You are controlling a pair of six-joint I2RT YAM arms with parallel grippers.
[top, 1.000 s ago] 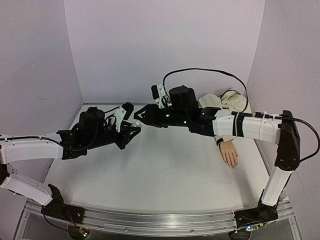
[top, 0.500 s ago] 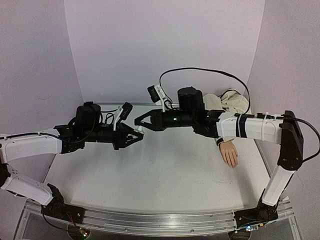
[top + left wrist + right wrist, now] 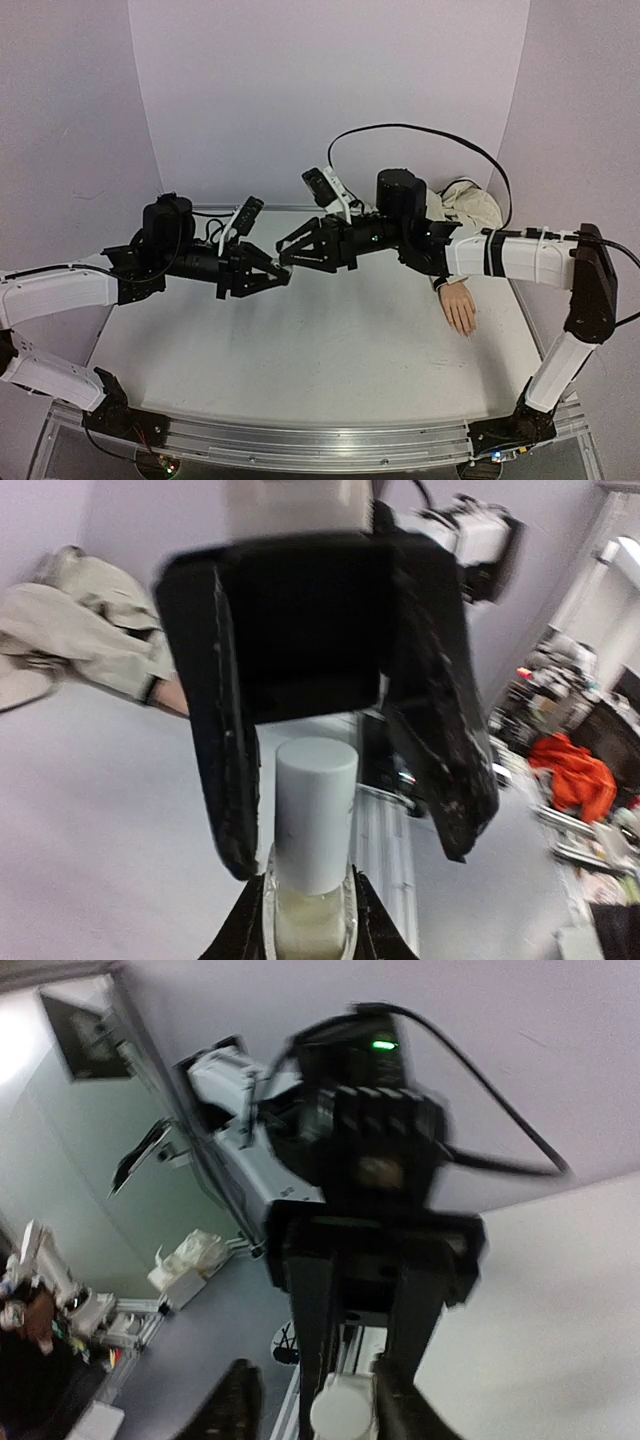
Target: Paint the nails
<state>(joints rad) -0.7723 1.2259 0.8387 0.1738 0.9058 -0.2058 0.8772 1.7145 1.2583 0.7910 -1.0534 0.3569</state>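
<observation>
My left gripper [image 3: 278,277] [image 3: 312,925] is shut on the glass body of a tiny bottle [image 3: 312,920], whose white cap [image 3: 316,810] [image 3: 345,1412] points at the right gripper. My right gripper [image 3: 288,255] [image 3: 320,1405] faces it tip to tip above the table's middle. Its black fingers [image 3: 225,770] stand open on either side of the cap, with a gap on one side. The peach mannequin hand [image 3: 460,306] lies palm down at the right, its wrist in a beige sleeve [image 3: 150,685]. Its nails are too small to make out.
The beige jacket [image 3: 468,205] [image 3: 70,620] is bunched at the back right corner. A black cable [image 3: 420,135] loops above the right arm. Lilac walls close the back and both sides. An aluminium rail [image 3: 320,440] runs along the near edge.
Both grippers, still tip to tip, have drifted slightly nearer and rightward. The right wrist has rolled, and its jaws now straddle the bottle's cap.
</observation>
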